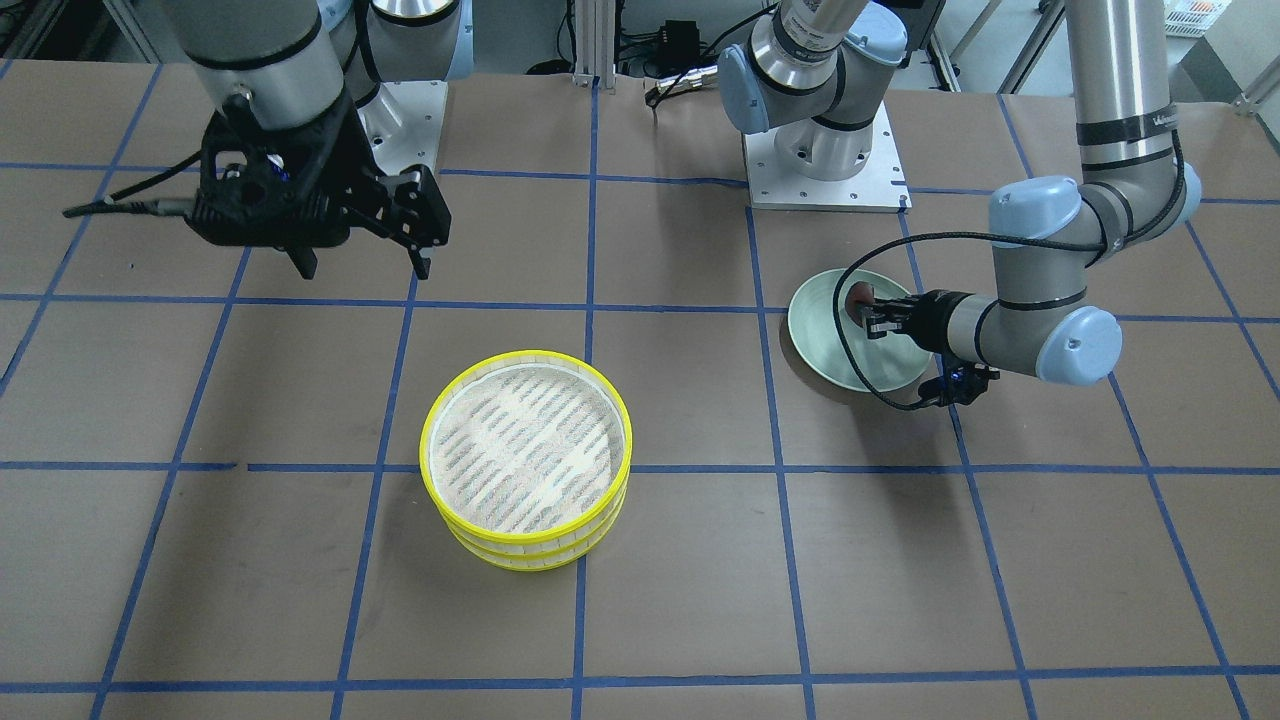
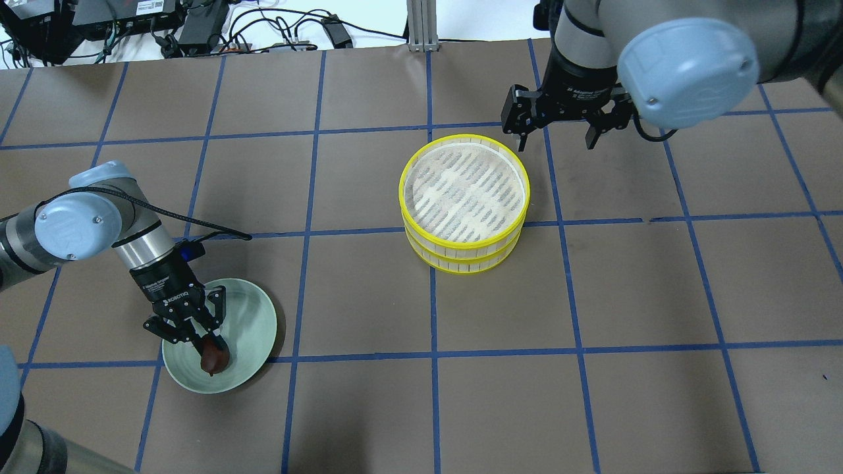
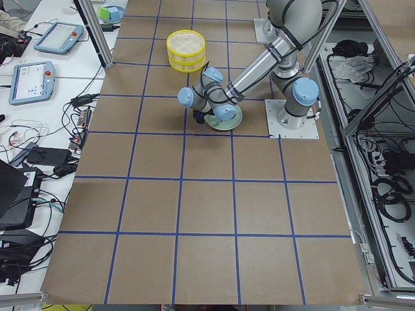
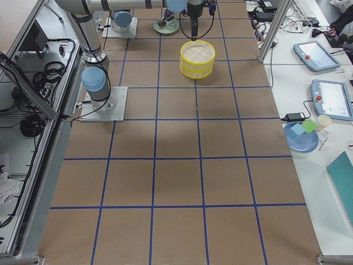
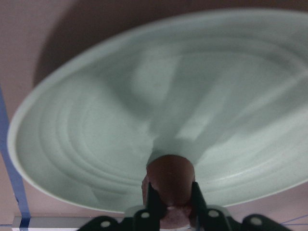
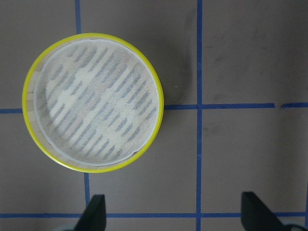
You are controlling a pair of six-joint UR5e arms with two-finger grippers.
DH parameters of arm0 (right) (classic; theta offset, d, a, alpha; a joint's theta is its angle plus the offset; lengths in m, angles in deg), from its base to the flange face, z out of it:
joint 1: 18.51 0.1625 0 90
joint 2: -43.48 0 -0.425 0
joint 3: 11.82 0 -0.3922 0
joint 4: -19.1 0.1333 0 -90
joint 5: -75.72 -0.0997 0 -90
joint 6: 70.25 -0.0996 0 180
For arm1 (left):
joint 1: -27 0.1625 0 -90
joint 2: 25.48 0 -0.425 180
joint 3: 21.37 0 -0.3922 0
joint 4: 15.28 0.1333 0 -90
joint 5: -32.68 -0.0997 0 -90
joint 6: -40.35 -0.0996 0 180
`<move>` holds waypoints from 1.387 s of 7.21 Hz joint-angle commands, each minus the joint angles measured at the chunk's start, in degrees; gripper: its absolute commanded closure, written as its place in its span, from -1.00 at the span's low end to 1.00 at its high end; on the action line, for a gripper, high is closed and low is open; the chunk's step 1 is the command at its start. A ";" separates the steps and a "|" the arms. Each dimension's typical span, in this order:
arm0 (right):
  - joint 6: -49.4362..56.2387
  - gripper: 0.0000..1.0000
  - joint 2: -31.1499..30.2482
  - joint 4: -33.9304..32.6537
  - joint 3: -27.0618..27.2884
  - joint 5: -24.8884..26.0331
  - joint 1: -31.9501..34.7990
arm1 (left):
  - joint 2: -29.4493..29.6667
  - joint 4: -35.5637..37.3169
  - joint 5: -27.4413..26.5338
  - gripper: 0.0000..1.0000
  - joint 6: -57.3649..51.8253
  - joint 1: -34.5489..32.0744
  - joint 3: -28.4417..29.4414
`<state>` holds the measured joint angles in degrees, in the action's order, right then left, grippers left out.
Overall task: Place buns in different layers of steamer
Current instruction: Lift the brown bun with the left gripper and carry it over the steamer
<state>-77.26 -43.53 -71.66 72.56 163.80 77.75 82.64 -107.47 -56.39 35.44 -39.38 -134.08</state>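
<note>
The steamer (image 2: pixel 464 197) is two stacked yellow-rimmed trays at mid-table, and the top tray's mesh floor is bare; it also shows in the front view (image 1: pixel 525 455) and the right wrist view (image 6: pixel 94 120). My left gripper (image 2: pixel 207 342) is shut on the dark brown bun (image 2: pixel 215 359) over the pale green plate (image 2: pixel 253 309). The left wrist view shows the bun (image 5: pixel 171 174) between the fingers (image 5: pixel 154 204). My right gripper (image 2: pixel 556 135) is open and empty, hovering just beyond the steamer. The cream-white bun is out of view.
The plate (image 1: pixel 830 345) sits near the left arm's base plate (image 1: pixel 825 160). The table is brown with a blue tape grid. Cables and tablets lie beyond the table's edges in the side views.
</note>
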 commanded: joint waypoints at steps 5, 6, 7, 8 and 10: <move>-0.02 -1.00 0.35 5.42 -6.32 -1.51 -1.43 | -7.67 3.72 12.58 1.00 14.45 -18.74 18.99; -0.02 -1.00 -0.35 6.73 -5.55 -0.90 -1.44 | -7.58 9.25 16.34 1.00 17.98 -22.18 19.45; 0.50 -1.00 -0.87 6.31 -4.32 -0.98 -1.61 | -6.97 14.36 21.34 1.00 20.97 -23.51 19.28; 0.59 -1.00 -1.84 6.56 -3.61 -0.81 -1.61 | -6.44 17.45 25.92 1.00 22.92 -24.75 19.11; 1.29 -1.00 -2.72 7.01 -2.39 -0.63 -1.61 | -4.52 24.41 30.34 1.00 24.86 -28.70 18.84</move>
<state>-76.47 -45.63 -64.82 69.19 163.09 76.16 76.90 -86.67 -28.65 59.11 -65.85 -115.15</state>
